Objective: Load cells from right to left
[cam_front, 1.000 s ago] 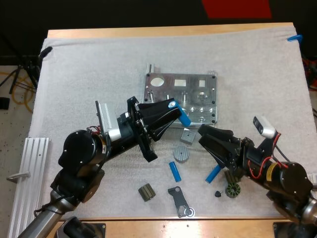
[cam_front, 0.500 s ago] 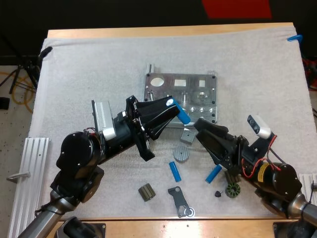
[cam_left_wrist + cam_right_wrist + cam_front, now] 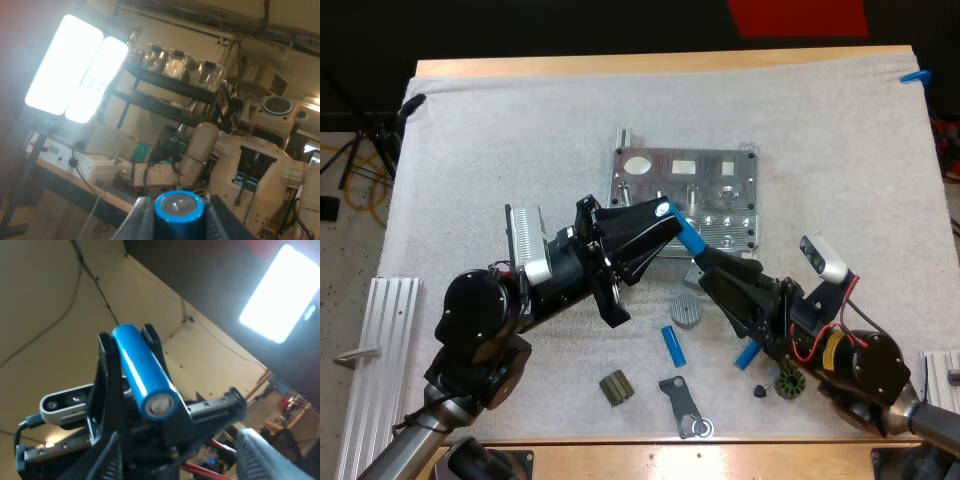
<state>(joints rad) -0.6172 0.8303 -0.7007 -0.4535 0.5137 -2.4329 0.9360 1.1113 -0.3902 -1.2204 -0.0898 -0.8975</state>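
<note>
My left gripper (image 3: 668, 222) is shut on a blue cylinder (image 3: 684, 235) and holds it tilted in the air over the near edge of the metal fixture (image 3: 685, 190). In the left wrist view the cylinder (image 3: 178, 210) shows end-on, pressed between the fingers (image 3: 142, 220). My right gripper (image 3: 701, 266) is open just right of and below that cylinder. The right wrist view looks up at the cylinder (image 3: 142, 371) with my right fingers (image 3: 107, 457) apart on either side below it. Two more blue cylinders (image 3: 673, 345) (image 3: 750, 352) lie on the mat.
Near the front of the mat lie a grey ribbed disc (image 3: 687, 310), a dark gear (image 3: 614, 387), a dark bracket (image 3: 682, 405), a small black knob (image 3: 758, 390) and a wound stator (image 3: 788, 383). An aluminium rail (image 3: 380, 340) lies at the left edge.
My right gripper has moved up and to the left, closing in on the cylinder that the left gripper holds, and now covers the small grey block. The left arm has barely shifted.
</note>
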